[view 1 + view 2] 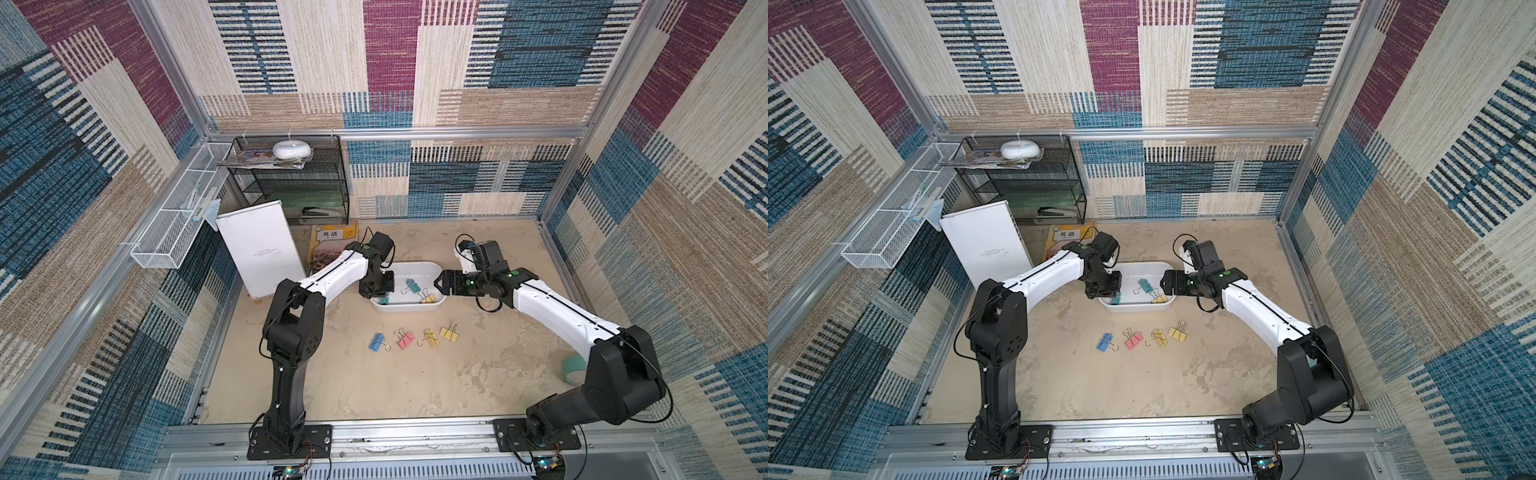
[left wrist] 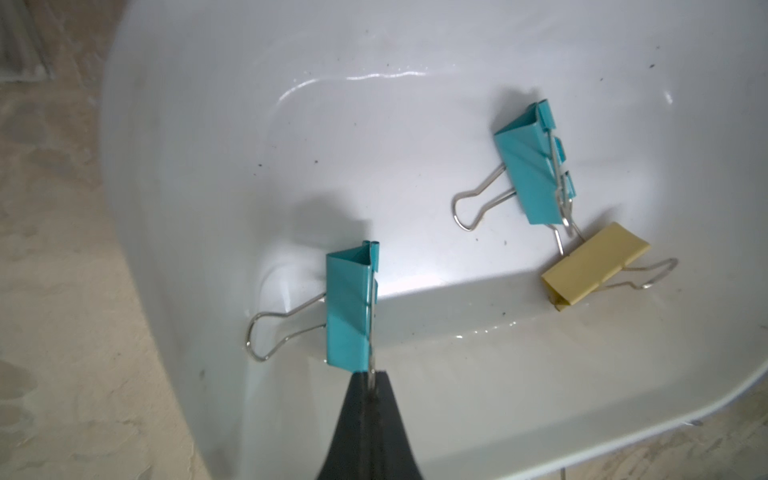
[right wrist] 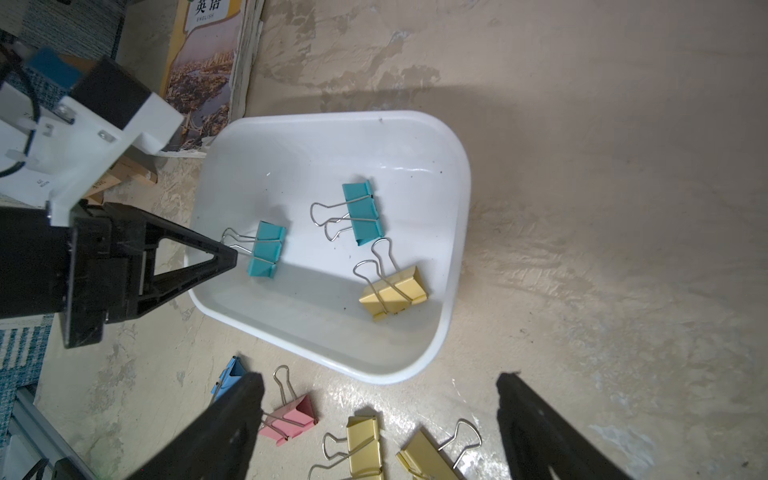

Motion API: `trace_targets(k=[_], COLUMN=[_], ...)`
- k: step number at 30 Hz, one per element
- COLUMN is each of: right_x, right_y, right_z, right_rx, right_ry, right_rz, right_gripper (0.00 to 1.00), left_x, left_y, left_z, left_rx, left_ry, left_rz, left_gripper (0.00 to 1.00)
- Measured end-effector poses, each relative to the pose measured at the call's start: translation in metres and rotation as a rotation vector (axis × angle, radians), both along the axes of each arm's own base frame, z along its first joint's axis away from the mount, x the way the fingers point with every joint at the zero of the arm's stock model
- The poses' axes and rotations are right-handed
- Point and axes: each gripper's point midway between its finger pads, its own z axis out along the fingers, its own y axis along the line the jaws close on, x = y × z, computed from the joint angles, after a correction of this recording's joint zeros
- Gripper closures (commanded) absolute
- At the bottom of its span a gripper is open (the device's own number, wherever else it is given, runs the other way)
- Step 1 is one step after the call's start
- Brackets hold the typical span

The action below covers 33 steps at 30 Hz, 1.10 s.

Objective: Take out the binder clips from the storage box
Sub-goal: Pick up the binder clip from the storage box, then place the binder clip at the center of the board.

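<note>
Well, my left gripper (image 2: 368, 380) is pinched together on one wire handle of a teal clip (image 2: 347, 307), inside the white box (image 2: 208, 124) at its 8 o'clock corner (seen from above). A second teal clip (image 2: 525, 174) lies near the middle, with a yellow clip (image 2: 594, 266) just beside it at 4 o'clock. My right gripper (image 3: 379, 378) hangs wide apart, holding nothing, at the box's 3 o'clock end. On the table (image 1: 332, 374) at the box's 6 o'clock lie a blue clip (image 1: 377, 341), a pink clip (image 1: 405, 340) and two further yellow clips (image 1: 431, 338), (image 1: 449, 333).

blue clip (image 3: 227, 376): half behind right tool (image 3: 379, 378) | yellow clip (image 3: 365, 444): cut off
</note>
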Motion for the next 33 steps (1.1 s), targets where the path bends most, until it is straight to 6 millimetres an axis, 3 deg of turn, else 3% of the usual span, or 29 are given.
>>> trace_targets(k=[9,13,18,25,33], right_x=[0.002,0.008,0.016,0.025,0.032], right_y=[0.005,0.011,0.021,0.032,0.042], right_z=[-0.005,-0.005,-0.003,-0.005,-0.002], right_rx=[0.008,0.021,0.039,0.059,0.071], right_ry=[0.017,0.021,0.024,0.036,0.032], right_rz=[0.014,0.034,0.063,0.098,0.128], right_gripper=[0.09,0.09,0.09,0.09,0.09], left_x=[-0.008,-0.023,-0.048,-0.089,-0.122], left_y=[0.022,0.041,0.065,0.101,0.101], left_z=[0.054,0.075,0.088,0.067,0.026], left_rx=[-0.016,-0.019,-0.022,-0.001,-0.081], left_ry=[-0.118,-0.164,-0.194,-0.154,-0.065], left_rz=[0.042,0.074,0.113,0.162,0.174], left_gripper=[1.0,1.0,1.0,1.0,1.0])
